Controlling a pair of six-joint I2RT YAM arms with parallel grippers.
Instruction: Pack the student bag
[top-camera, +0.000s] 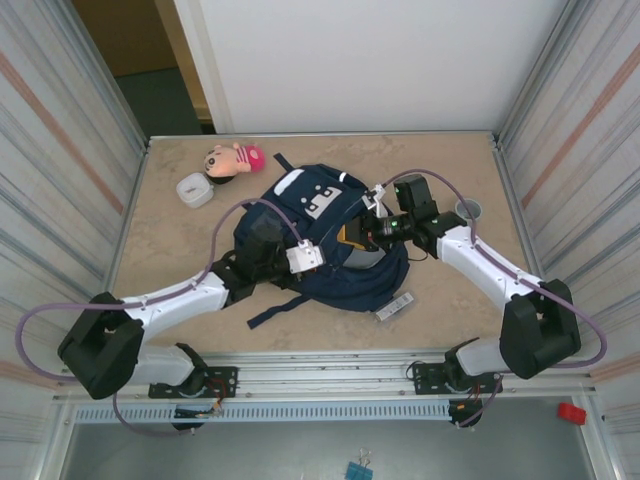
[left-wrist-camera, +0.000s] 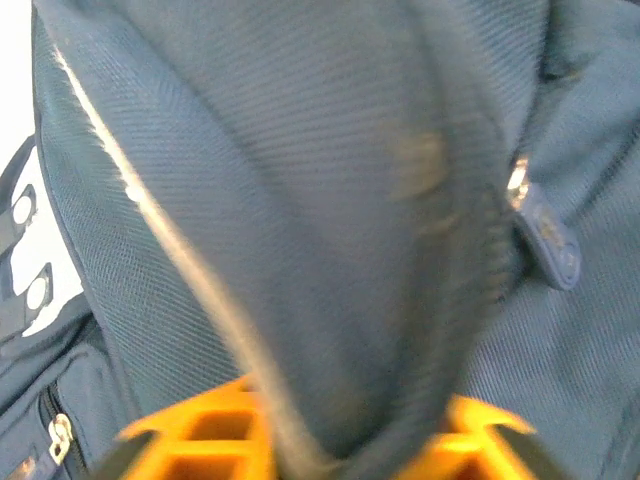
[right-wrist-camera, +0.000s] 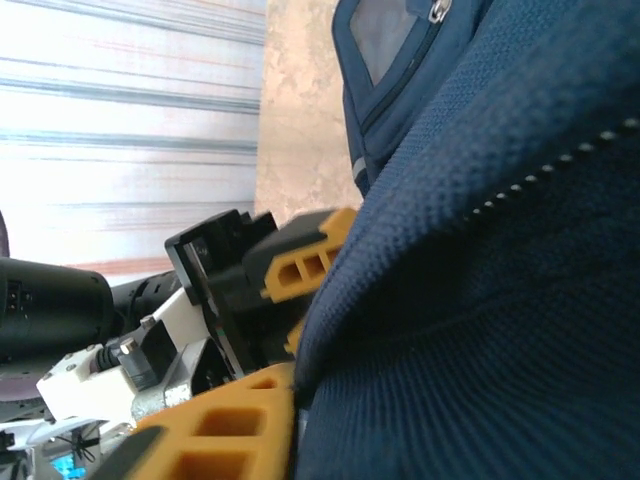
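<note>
From the overhead camera I see the student bag (top-camera: 330, 190) lying in the middle of the table (top-camera: 180, 250), its white patches toward the top of the frame and a dark strap trailing off its lower left edge. Both arms reach in from the bottom corners and meet over the bag's centre. On my left wrist camera the left tool (left-wrist-camera: 340, 450) has a fold of the navy fabric pinched between its orange fingers (left-wrist-camera: 200, 440), which sit at the bottom of the frame on either side of the fold; a zipper pull (left-wrist-camera: 545, 235) hangs at the right of that view. The right tool (top-camera: 372, 228) sits on the right half of the bag, just right of centre in the overhead frame. On its wrist camera I get one orange finger (right-wrist-camera: 215, 435) at the bottom left, pressed against the cloth, while the bag covers the right side of the frame, so I cannot tell how wide that tool stands or whether it holds anything. In the upper left of the overhead frame a plush doll (top-camera: 232, 158) and a small white container (top-camera: 195, 190) lie near each other, apart from the bag. A grey cup (top-camera: 468, 210) stands at the right, beside the right arm.
</note>
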